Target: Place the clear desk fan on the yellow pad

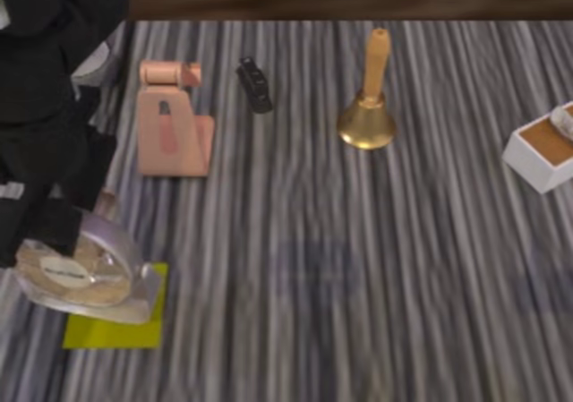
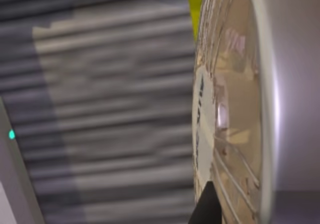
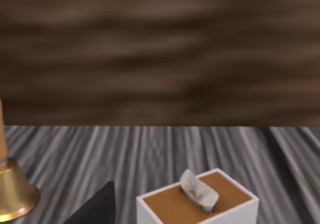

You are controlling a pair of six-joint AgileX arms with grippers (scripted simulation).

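The clear desk fan (image 1: 85,275), a silvery ring with tan blades, hangs tilted at the table's left, over the back-left corner of the yellow pad (image 1: 121,332). My left arm (image 1: 40,151) reaches down onto it from the back left. My left gripper (image 2: 240,209) is shut on the fan (image 2: 235,109). One dark fingertip (image 2: 207,206) presses its front grille and the other finger is hidden behind the ring. A strip of the yellow pad (image 2: 195,4) shows in front of the fan. My right gripper is out of the top view, parked at the right; one dark fingertip (image 3: 97,204) shows, held wide.
At the back stand a pink stand (image 1: 172,120), a small black object (image 1: 254,85) and a brass bell with a wooden handle (image 1: 369,98). A white box with a brown top (image 1: 546,147) sits at the right edge, close before my right wrist.
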